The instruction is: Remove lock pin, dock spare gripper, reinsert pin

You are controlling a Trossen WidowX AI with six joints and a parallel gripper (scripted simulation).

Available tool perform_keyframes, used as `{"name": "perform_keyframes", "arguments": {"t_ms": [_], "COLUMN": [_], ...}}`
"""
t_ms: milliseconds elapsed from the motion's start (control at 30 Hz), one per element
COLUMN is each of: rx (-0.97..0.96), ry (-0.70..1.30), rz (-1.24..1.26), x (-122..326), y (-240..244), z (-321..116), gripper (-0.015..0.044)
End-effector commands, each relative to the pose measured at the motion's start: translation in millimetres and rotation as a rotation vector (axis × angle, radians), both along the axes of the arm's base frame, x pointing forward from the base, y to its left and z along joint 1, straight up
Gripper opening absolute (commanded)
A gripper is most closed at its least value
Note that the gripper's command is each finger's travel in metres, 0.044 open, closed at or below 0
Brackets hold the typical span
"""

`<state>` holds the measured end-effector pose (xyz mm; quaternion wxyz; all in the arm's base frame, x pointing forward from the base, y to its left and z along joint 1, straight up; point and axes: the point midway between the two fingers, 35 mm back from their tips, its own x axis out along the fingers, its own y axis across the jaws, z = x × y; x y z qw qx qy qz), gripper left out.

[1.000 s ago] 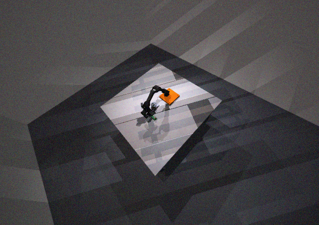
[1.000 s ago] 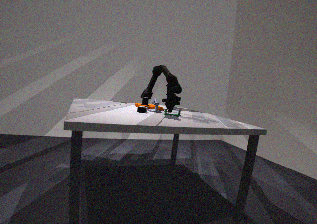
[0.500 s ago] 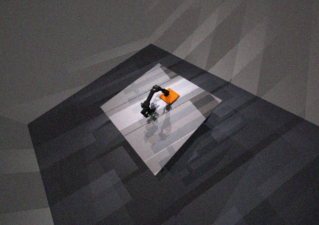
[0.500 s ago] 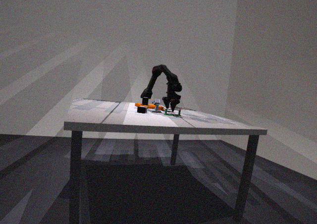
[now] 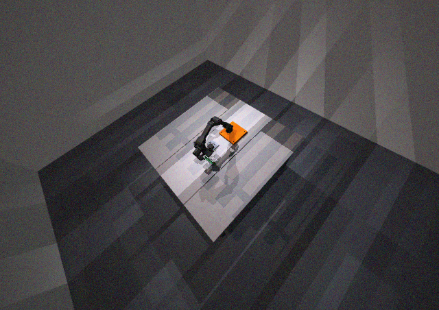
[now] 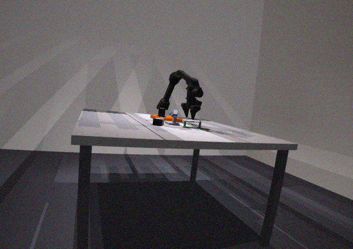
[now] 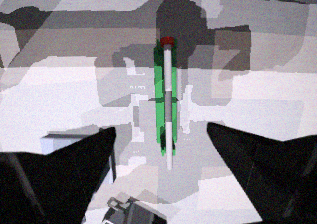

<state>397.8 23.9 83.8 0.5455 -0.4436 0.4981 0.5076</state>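
Observation:
My gripper is open and empty above the lock pin, with a fingertip on either side of the pin's line. The lock pin, pale with a red head, lies lengthwise on the green rack. Its red head is at the top of the wrist view. The grey-blue mount stands upright beside the rack; my left finger hides much of it in the wrist view. A dark block, apparently the spare gripper, sits apart from the mount; it also seems to show at the wrist view's bottom edge.
The arm's base stands on an orange plate. The plate lies behind the mount in the exterior view. All of it stands on the pale table. Arm shadows fall around the rack.

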Motion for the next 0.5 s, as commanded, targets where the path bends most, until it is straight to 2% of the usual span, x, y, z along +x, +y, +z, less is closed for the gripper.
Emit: {"name": "perform_keyframes", "arguments": {"t_ms": [0, 467], "rx": [0.0, 0.0], "ry": [-0.001, 0.012], "rz": [0.0, 0.0], "x": [0, -3], "y": [0, 0], "z": [11, 44], "gripper": [0.044, 0.044]}}
